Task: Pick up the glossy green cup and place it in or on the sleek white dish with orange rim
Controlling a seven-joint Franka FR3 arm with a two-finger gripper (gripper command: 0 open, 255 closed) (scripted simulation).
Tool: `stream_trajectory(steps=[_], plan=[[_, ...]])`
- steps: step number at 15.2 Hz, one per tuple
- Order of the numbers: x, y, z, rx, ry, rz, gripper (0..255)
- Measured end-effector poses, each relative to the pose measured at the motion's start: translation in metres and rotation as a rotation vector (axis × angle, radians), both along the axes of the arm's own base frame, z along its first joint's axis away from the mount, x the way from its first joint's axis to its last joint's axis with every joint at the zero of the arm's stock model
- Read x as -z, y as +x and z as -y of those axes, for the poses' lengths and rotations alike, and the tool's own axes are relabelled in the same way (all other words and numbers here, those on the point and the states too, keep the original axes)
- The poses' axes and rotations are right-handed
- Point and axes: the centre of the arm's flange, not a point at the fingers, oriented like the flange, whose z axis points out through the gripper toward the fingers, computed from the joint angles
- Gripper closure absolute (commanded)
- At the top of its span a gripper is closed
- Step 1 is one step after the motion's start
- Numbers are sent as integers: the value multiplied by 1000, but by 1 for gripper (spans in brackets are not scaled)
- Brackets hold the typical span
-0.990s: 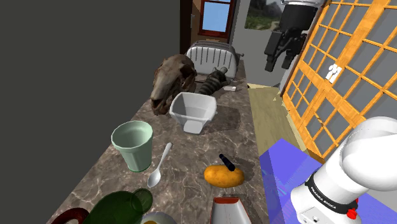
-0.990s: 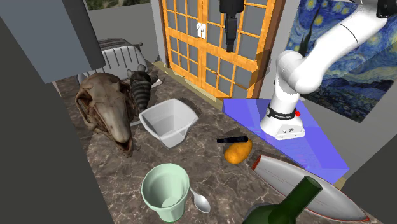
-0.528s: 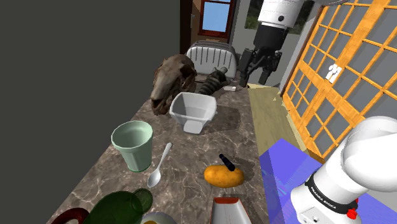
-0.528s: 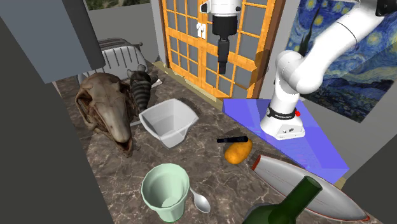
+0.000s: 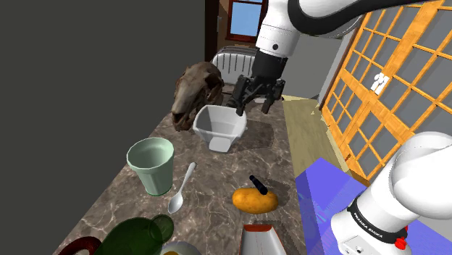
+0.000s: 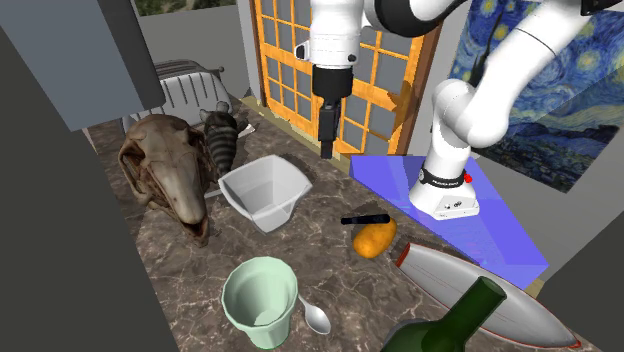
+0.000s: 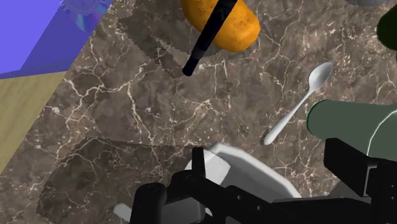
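Reaching for the cup, nothing gripped yet.
We see the tool (image 5: pixel 252 107) hanging with fingers spread and empty above the white square bowl (image 5: pixel 221 127). The pale green cup (image 5: pixel 151 165) stands upright on the marble bench (image 5: pixel 217 174), beside a spoon (image 5: pixel 181 187) and well apart from the tool. We judge the next move calls for crossing to the cup and lowering the fingers astride its wall. The sliver at the shoulder view's lower edge may be the orange-rimmed dish (image 5: pixel 180 250).
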Motion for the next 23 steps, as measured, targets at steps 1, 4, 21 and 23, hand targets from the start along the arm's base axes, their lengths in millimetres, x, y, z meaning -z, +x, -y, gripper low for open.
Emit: stream_trajectory(steps=[1, 4, 21, 23], plan=[[5, 3, -11, 5, 7, 4, 0], [23, 14, -42, 22, 26, 14, 0], [109, 94, -183, 102, 123, 62, 0], [118, 95, -186, 103, 123, 62, 0]])
